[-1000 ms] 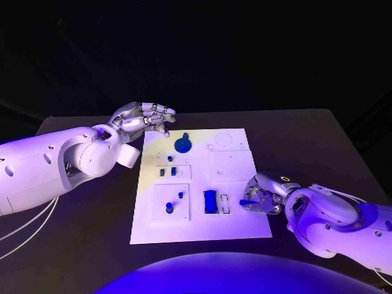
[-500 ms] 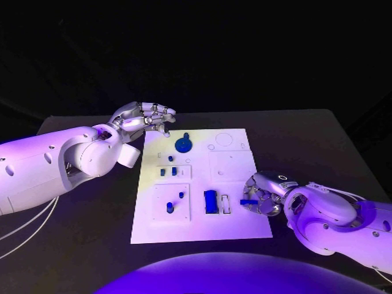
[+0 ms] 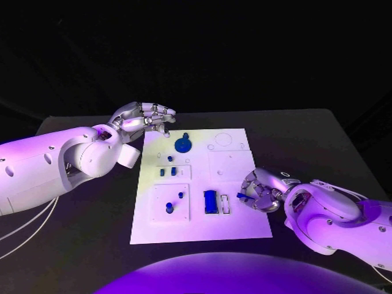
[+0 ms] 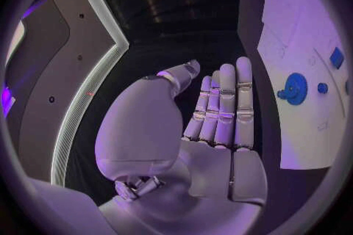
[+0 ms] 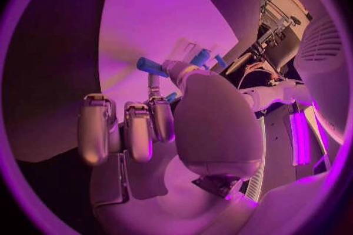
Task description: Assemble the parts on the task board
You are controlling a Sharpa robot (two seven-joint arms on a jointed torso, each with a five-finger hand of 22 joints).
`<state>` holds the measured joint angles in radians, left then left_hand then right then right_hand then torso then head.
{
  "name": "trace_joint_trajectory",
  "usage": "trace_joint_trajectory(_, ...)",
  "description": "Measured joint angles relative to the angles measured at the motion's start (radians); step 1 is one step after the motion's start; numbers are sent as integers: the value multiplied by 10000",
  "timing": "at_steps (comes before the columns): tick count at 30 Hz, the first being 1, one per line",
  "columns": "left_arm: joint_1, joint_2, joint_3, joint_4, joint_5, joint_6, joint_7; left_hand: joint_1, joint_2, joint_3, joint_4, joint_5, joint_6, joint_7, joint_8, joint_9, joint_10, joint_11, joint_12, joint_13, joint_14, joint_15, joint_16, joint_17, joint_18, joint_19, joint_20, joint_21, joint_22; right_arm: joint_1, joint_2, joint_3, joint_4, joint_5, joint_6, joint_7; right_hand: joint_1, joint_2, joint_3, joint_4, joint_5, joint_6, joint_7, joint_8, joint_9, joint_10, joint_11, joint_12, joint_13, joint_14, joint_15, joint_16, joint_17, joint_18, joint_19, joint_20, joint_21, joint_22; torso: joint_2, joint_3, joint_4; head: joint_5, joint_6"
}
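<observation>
Several blue parts [image 3: 210, 201] were already seated in the task board [image 3: 231, 165]. One small blue part [image 3: 243, 196] was pinched by the right hand [image 3: 260, 195] over the board's near right edge; the left hand [image 3: 143, 119] was part open, holding nothing.

The left arm is extended from the tabletop's left edge, its left hand [image 3: 144, 117] raised near the far left corner of the task board [image 3: 234, 229], fingers [image 4: 224, 103] held together and nearly straight, nothing grasped. The right arm is bent in from the tabletop's right edge; the right hand [image 3: 261, 191] is poised over the board's right edge, a small blue part [image 5: 152, 66] pinched at its fingertips.
</observation>
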<state>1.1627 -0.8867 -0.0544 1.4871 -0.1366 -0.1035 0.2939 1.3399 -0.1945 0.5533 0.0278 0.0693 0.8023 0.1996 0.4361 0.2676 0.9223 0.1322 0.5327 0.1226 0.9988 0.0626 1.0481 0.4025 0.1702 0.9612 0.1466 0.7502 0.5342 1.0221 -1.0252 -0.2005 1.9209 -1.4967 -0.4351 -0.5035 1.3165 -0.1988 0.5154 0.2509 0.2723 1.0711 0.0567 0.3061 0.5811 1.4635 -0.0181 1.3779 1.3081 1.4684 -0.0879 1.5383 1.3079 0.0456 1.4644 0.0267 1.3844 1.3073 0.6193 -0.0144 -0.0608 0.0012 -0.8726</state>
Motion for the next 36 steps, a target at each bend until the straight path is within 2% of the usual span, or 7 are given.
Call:
trace_joint_trajectory(8,0,15,0,-3,-9,1,-1,0,0,0,0,0,0,0,0,0,0,0,0,0,0,0,0,0,0,0,0,0,0,177,83,5,166,991,-516,44,-59,-36,14,-14,-18,-14,-14,0,0,1,-1,-1,-1,0,0,0,-1,0,0,0,0,0,-1,-5,5,-6,0)
trace_joint_trajectory(10,0,15,0,-5,-11,1,-1,0,0,0,0,0,0,0,0,0,0,0,0,0,0,0,0,0,0,0,0,0,0,192,142,4,165,1236,-601,46,-105,-81,240,-240,-35,-15,-15,0,0,1,-1,-1,-1,0,0,0,-1,0,0,0,0,0,-1,-5,5,-4,0)
trace_joint_trajectory(14,0,20,0,-8,-15,2,-2,0,0,0,0,0,0,0,0,0,0,0,0,0,0,0,0,0,0,0,0,0,0,199,297,1,109,1631,-662,44,-133,-110,346,-347,-40,-15,-15,0,0,1,-1,-1,-2,0,1,0,-2,0,0,1,0,1,-3,-7,1,-2,0)
trace_joint_trajectory(21,0,30,0,-3,-19,4,-4,0,0,0,0,0,0,0,0,0,0,0,0,0,0,0,0,0,0,0,0,0,0,45,665,-6,-144,2139,-642,-21,-221,-198,477,-563,-78,-16,-16,0,0,18,-17,-1,-2,0,1,0,-3,-1,0,1,0,7,-1,0,3,7,0)
trace_joint_trajectory(26,0,29,0,3,-22,5,-5,0,0,0,0,0,0,0,50,0,-26,26,0,0,-36,-36,0,0,0,0,0,0,0,-27,844,-7,-271,2318,-615,-101,-333,-308,496,-582,-79,-16,-16,2,1,18,-17,24,-3,0,1,0,-3,0,0,1,0,7,5,3,1,12,0)
trace_joint_trajectory(33,0,28,0,3,-25,8,-7,0,0,0,0,0,0,0,50,-1,-38,38,0,0,-36,-36,0,0,0,0,0,0,0,-65,1056,-7,-384,2374,-594,-202,-674,-242,372,-543,-79,-15,-18,120,3,-9,-45,153,-4,1,1,0,-4,0,36,-35,0,6,2,4,0,-2,0)
trace_joint_trajectory(36,0,25,0,3,-25,10,-8,0,0,0,0,0,0,0,50,0,-38,38,0,0,-36,-36,0,0,0,0,0,0,0,-77,1117,2,-433,2362,-594,-237,-682,-237,362,-535,-94,-15,-18,268,383,-18,-54,153,-4,1,1,0,-4,0,36,-35,0,6,1,3,-1,-3,0)
